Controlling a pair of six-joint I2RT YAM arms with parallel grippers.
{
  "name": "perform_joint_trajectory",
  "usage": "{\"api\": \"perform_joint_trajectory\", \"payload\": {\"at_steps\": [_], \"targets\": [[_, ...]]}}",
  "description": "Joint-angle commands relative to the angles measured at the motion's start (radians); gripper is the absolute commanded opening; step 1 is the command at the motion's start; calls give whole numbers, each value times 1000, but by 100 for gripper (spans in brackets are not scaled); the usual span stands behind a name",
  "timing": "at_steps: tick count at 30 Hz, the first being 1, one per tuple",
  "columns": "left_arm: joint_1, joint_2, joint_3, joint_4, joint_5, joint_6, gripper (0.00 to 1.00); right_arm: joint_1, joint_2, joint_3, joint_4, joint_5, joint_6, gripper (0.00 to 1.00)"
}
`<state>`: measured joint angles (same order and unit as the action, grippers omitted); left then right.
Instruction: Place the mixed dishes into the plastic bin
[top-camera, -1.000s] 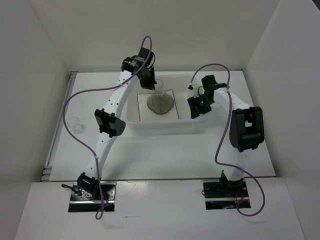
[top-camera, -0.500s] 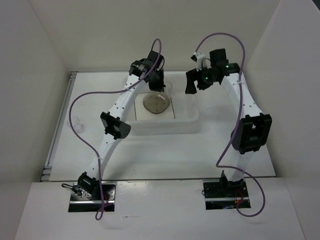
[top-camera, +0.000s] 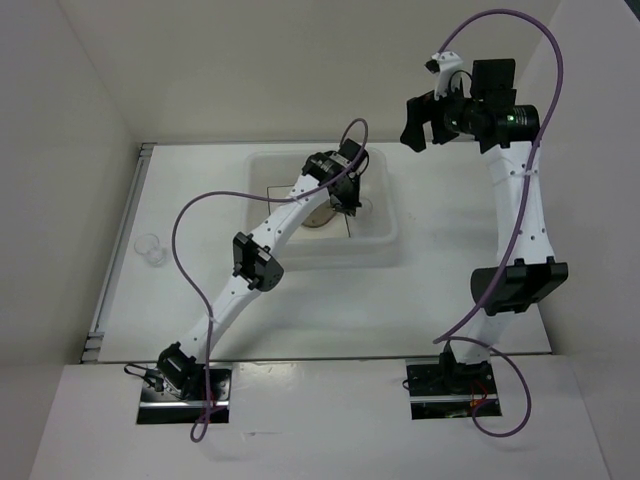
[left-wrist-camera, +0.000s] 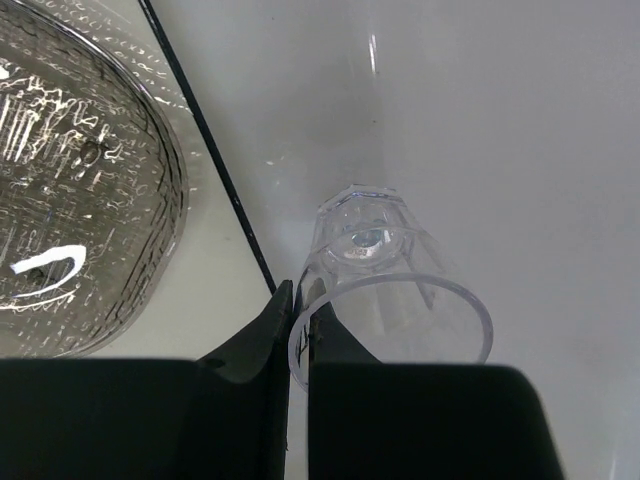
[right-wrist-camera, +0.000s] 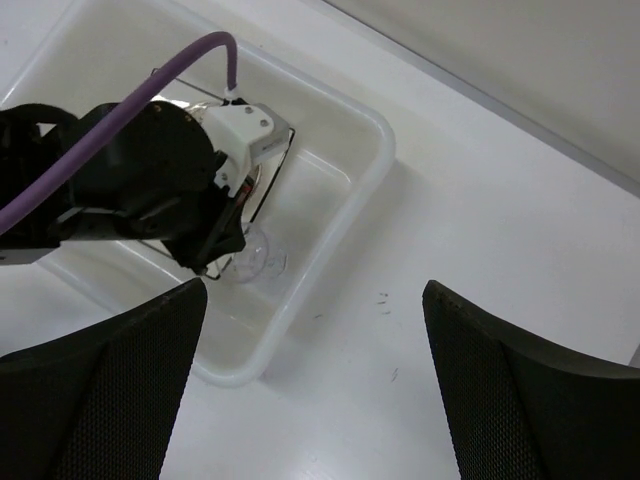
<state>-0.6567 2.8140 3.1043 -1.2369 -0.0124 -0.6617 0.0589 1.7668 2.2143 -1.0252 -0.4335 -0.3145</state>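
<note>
1. Top external view. My left gripper (top-camera: 347, 197) reaches down into the plastic bin (top-camera: 392, 232), next to the speckled dish (top-camera: 320, 216). My right gripper (top-camera: 413, 122) hangs high above the far right of the surface (top-camera: 300, 310), well apart from the bin. One small translucent dish (top-camera: 150, 248) lies outside the bin, near the left edge of the surface.

2. Left wrist view. My left gripper's jaws are pressed together on the rim wall of the clear cup (left-wrist-camera: 390, 290), one finger inside and one outside. The cup is tilted, with its base pointing at the bin floor. I cannot tell whether the base touches it. The cup hangs just beside the dark rim of the square plate (left-wrist-camera: 215, 265), which carries the speckled dish.

3. Right wrist view. My right gripper's fingers (right-wrist-camera: 100, 390) are spread wide and hold nothing. The bin lies below them.

4. Step in hand, as I judge it: depositing the cup in the bin. The next move calls for lowering the cup until it rests, then parting the left jaws and lifting clear of the plate. The translucent dish follows.

5. Surroundings: the surface is white, and plain white walls (top-camera: 100, 80) enclose it.
</note>
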Motion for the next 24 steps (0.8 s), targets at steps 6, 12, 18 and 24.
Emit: {"api": "perform_joint_trajectory", "payload": {"at_steps": [6,12,18,24], "targets": [[-3,33,27,-13,-97,-23,21,-40,-122,-67,-47,-37,-20,93],[-3,-11,27,37,-58,-12,55,-41,-113,-67,-47,-103,-20,93],[11,-126,27,-4,-109,-21,58,-41,-104,-77,-47,-135,-20,93],[135,-538,-271,-62,-457,-102,68,-41,-113,-96,-56,-168,-20,93]]}}
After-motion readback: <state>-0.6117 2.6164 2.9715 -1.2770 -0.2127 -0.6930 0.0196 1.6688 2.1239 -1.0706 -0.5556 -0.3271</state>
